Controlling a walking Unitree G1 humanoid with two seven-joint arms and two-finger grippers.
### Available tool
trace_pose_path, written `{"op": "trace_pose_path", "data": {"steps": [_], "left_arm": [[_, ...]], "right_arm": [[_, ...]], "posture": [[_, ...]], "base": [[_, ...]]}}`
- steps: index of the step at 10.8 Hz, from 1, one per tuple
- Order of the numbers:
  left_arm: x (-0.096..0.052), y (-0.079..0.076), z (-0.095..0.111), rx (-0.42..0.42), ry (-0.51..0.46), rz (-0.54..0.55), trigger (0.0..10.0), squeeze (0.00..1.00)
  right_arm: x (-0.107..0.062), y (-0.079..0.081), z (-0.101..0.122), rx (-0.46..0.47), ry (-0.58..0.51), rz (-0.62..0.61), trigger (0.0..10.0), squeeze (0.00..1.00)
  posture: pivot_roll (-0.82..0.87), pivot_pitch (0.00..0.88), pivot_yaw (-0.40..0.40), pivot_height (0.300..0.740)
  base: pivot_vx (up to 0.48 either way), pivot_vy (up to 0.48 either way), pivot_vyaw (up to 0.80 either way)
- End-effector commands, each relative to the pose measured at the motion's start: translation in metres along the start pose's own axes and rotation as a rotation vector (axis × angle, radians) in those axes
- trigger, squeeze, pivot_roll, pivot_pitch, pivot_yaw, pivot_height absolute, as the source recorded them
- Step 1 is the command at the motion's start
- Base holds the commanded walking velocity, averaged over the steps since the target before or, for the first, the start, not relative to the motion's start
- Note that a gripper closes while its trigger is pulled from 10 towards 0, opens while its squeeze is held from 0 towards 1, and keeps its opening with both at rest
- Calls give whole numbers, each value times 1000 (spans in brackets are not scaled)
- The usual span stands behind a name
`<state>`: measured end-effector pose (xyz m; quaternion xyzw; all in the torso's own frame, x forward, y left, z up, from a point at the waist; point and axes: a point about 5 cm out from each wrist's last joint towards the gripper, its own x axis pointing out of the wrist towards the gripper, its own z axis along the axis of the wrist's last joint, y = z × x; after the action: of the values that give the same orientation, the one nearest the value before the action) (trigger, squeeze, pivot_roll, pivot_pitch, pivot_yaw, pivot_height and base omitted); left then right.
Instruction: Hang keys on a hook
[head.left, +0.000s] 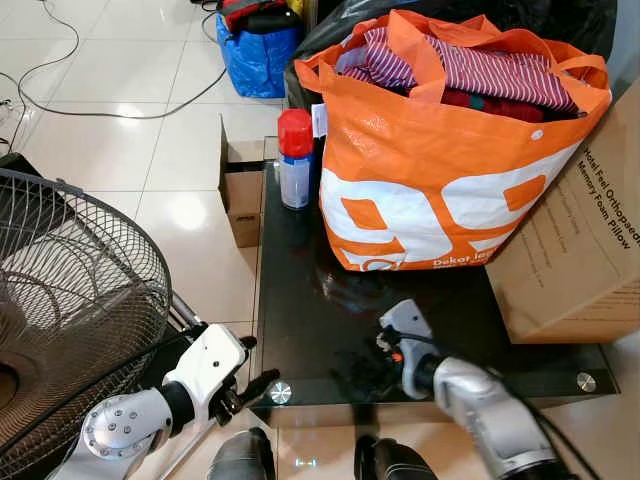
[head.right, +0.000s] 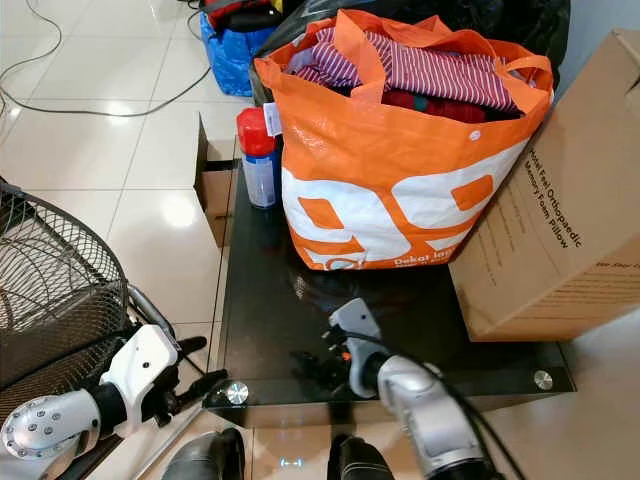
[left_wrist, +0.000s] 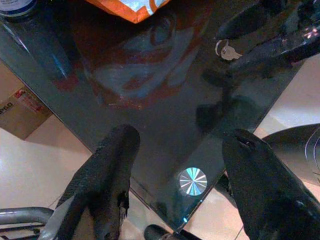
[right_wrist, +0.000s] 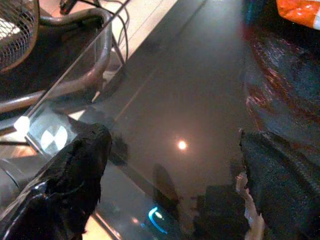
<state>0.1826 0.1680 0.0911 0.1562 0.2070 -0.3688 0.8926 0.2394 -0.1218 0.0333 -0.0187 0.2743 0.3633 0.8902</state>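
I have the right gripper (head.left: 362, 372) low over the black glass table (head.left: 300, 300), close to its near edge and roughly midway along it. Through the right wrist camera its two black fingers (right_wrist: 75, 170) stand spread wide, with bare dark glass between them and nothing gripped. A pale bit of the keys (right_wrist: 248, 207) shows right against the inner side of one finger, low on the glass; I cannot tell whether it is touching.

From the left wrist camera the keys (left_wrist: 227, 50) lie flat on the glass as a small light-coloured bunch, just beside the right gripper's dark fingers and well in from the near left corner. In the left head view they show as a small pale spot beside those fingers.

My left gripper (head.left: 250, 385) hangs just off the near left corner of the table, beside the round silver stud (head.left: 280, 392) set in the glass there. Its fingers (left_wrist: 107, 175) are released, well apart, holding nothing, the corner stud between them in its wrist view.

Toward the far edge of the table stands a big orange bag (head.left: 440, 150) stuffed with striped clothes, and a spray can (head.left: 295, 158) with a red cap stands at the far left corner beside it. A cardboard box (head.left: 580, 240) leans over the right edge. A floor fan (head.left: 70, 300) stands on the tiles left of the table.
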Motion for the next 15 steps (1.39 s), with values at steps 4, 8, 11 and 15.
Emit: {"op": "trace_pose_path", "data": {"steps": [4, 8, 11, 15], "left_arm": [[0, -3, 7, 7, -11, -19, 10000, 1000], [4, -7, 10, 26, 9, -22, 10000, 737], [2, -7, 9, 28, 14, -17, 10000, 718], [1, -7, 6, 24, 19, -14, 10000, 714]], "right_arm": [[-3, -26, 12, -58, -21, -150, 10000, 0], [19, -30, -10, -132, 115, -129, 10000, 0], [26, -36, -12, -123, 131, -138, 4863, 0], [31, -34, -24, -136, 176, -101, 980, 0]], "posture": [[59, 175, -24, 740], [59, 168, -32, 740], [60, 167, -32, 740], [63, 166, -40, 740]], "base": [[0, 0, 0], [0, 0, 0], [0, 0, 0], [0, 0, 0]]}}
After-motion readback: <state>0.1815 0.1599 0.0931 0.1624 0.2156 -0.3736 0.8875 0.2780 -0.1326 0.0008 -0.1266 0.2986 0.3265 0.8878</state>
